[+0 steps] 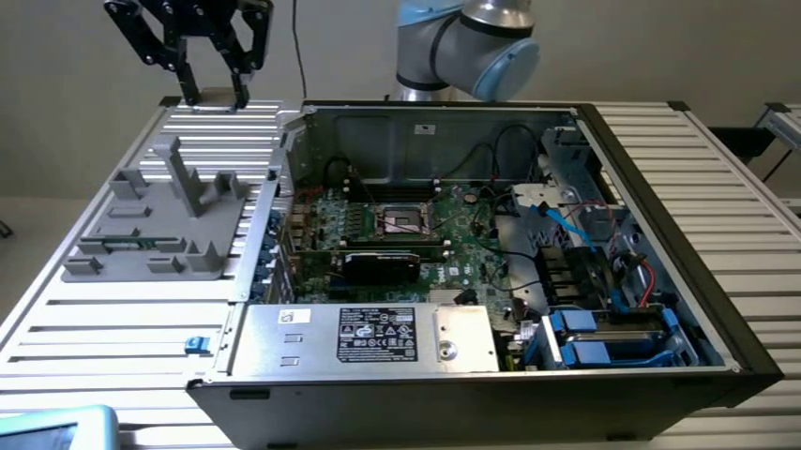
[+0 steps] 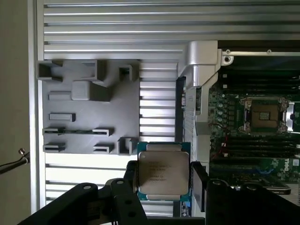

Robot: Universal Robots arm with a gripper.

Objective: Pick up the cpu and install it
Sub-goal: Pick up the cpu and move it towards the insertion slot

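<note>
The cpu [image 2: 162,169], a flat square chip with a dull silver top and a thin greenish rim, sits between the two black fingers [image 2: 132,177] of my gripper [image 2: 164,180], which is shut on its opposite edges. In the exterior view the gripper [image 1: 213,97] hangs high over the far corner of the ribbed table, at the exterior view's left, above and beyond the grey fixture [image 1: 150,234]. The dark square socket [image 1: 403,220] with its metal frame lies open on the green motherboard inside the case, well away from the gripper; the wrist view also shows the socket [image 2: 263,115].
An open computer case [image 1: 651,187] lies on the ribbed metal table [image 1: 113,328]. Inside it are a black card [image 1: 382,265], cables, blue drive brackets [image 1: 588,337] and a power supply box [image 1: 363,336]. The grey fixture [image 2: 89,108] has upright posts and slots.
</note>
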